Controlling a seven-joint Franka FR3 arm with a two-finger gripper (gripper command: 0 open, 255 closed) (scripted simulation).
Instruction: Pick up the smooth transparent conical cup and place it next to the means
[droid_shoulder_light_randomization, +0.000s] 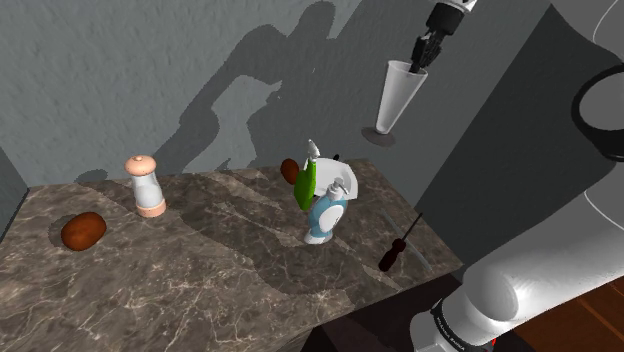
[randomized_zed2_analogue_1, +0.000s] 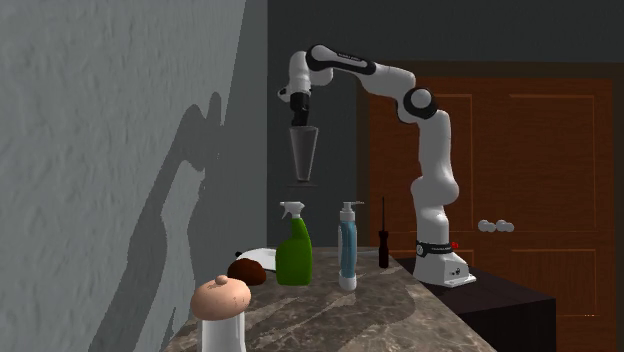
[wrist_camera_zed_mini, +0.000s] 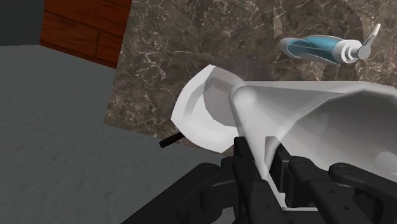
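Shoulder view: the pale translucent conical cup (droid_shoulder_light_randomization: 398, 98) is being held upright, well above the marble counter (droid_shoulder_light_randomization: 200, 270), by the gripper (droid_shoulder_light_randomization: 421, 60).
Second exterior view: the same hold is being shown.
Wrist view: the rim wall is being pinched between the fingers (wrist_camera_zed_mini: 245, 159). The cup is being judged light, smooth, slippery and thin-walled.

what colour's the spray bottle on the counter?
Spray bottle: green, white trigger; second exterior view shows it best.

Arm (randomized_zed2_analogue_1: 437, 150): white glossy rounded links, dark grey joint rings; black collar band (randomized_zed2_analogue_1: 432, 250), small red mark at its 3 o'clock; all-black jaws
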